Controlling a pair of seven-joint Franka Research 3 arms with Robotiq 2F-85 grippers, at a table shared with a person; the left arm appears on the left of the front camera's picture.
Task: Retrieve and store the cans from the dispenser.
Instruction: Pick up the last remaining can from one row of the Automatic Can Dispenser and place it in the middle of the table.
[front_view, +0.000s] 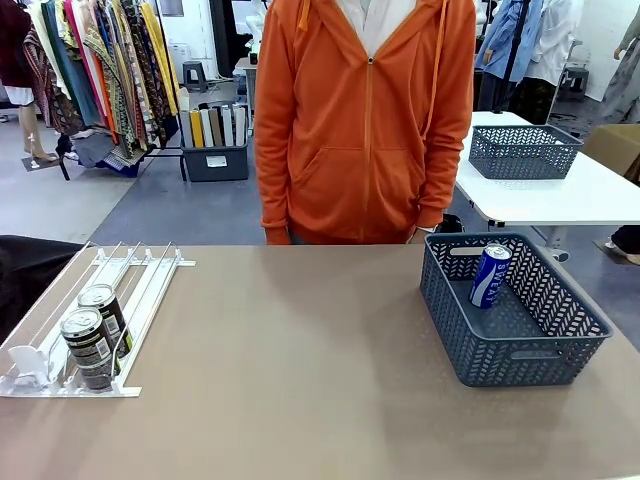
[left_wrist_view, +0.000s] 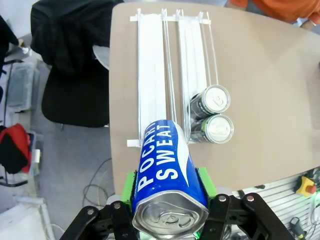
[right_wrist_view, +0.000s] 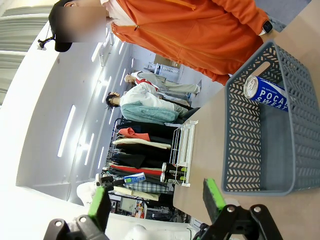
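Left wrist view: left pincer (left_wrist_view: 167, 192) clamped on blue can (left_wrist_view: 166, 155), far end hidden; right pincer (right_wrist_view: 156, 192) apart.

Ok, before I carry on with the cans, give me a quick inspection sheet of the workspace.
surface: tan table, no spills seen.
job's things: white dispenser on the robot's left with two dark cans upright at its front; one blue can leaning in the grey basket; a second blue can in the left claw.
clutter: nothing seen.
claws: left claw shut on the second blue can, looking down on the dispenser; right claw open, nothing between its pads.
cables: thin cable on the floor beside the table.
surroundings: person in an orange hoodie at the far side; clothes racks and another table behind.
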